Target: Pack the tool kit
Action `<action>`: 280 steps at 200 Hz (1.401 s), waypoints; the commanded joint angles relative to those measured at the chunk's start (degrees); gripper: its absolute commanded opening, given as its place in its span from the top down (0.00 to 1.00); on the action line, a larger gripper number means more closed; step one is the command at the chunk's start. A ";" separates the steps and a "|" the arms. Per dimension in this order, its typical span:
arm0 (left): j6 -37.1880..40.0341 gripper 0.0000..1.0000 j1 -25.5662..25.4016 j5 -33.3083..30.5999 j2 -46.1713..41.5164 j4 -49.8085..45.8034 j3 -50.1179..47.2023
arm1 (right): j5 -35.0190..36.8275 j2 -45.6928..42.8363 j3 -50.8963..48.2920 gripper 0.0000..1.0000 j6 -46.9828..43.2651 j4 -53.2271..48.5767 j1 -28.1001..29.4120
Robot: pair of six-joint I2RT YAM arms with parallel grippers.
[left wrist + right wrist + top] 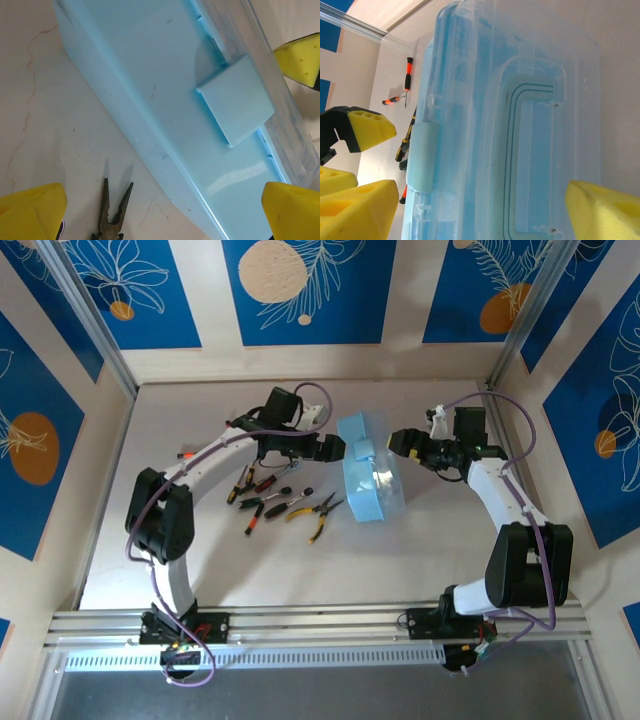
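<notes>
Light-blue case [368, 480] is lying mid-table. I am seeing the left gripper [338, 447] and right gripper [398, 440] flanking its far end, jaws spread open. Pliers [322, 512] and screwdrivers [262, 483] are lying left of it.

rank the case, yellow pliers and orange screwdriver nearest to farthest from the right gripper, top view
1. case, right beside the right gripper
2. yellow pliers, left of the case
3. orange screwdriver, farther left among the tools
</notes>
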 commanded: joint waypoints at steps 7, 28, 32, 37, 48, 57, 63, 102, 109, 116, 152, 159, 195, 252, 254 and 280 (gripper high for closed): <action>-2.01 0.00 -1.08 1.12 1.47 0.22 2.55 | -0.92 2.05 1.84 0.13 -1.19 -0.59 1.65; -3.72 0.00 -1.34 2.93 1.22 2.21 2.75 | 0.47 3.84 2.12 0.14 -1.16 -0.40 2.66; -4.08 0.00 -1.39 3.10 1.22 2.47 2.83 | 0.75 4.21 2.20 0.14 -1.05 -0.27 2.81; -4.47 0.00 -1.47 3.40 1.15 2.67 2.96 | 1.11 4.72 2.21 0.14 -0.94 -0.11 2.94; -5.31 0.00 -1.61 3.82 1.13 3.30 3.19 | 1.80 5.78 2.21 0.14 -0.69 0.44 3.11; -6.36 0.00 -1.91 3.74 1.12 3.94 3.09 | 2.26 6.53 2.08 0.14 -0.27 0.96 3.17; -7.17 0.00 -2.15 3.97 1.21 4.47 2.98 | 2.37 7.03 1.97 0.15 0.12 1.36 3.21; -12.16 0.00 -3.63 5.59 1.81 9.60 1.19 | 2.30 7.64 0.39 0.19 1.81 3.88 3.81; -13.09 0.00 -3.75 6.07 2.06 10.56 1.10 | 2.29 7.63 0.04 0.20 2.03 4.14 3.99; -13.98 0.00 -3.88 6.46 2.28 11.60 0.96 | 2.30 7.63 -0.18 0.21 2.21 4.27 4.05; -18.01 0.00 -5.09 7.88 4.12 15.34 1.08 | 2.42 6.85 -2.03 0.26 3.58 5.52 4.69; -18.50 0.00 -5.26 7.82 4.52 15.57 1.10 | 2.47 6.60 -2.39 0.26 4.03 5.80 4.96; -21.33 0.00 -5.82 9.00 5.65 17.89 0.74 | 2.98 5.88 -3.36 0.33 5.27 6.61 5.92; -24.40 0.00 -6.96 11.21 7.70 20.93 2.09 | 2.65 5.67 -5.11 0.44 7.18 8.27 8.63; -24.43 0.00 -6.90 11.34 7.80 21.03 2.14 | 2.65 5.62 -5.20 0.45 7.27 8.36 8.70; -26.14 0.00 -7.17 12.61 8.93 23.16 2.11 | 1.97 5.69 -6.12 0.49 8.62 9.87 9.76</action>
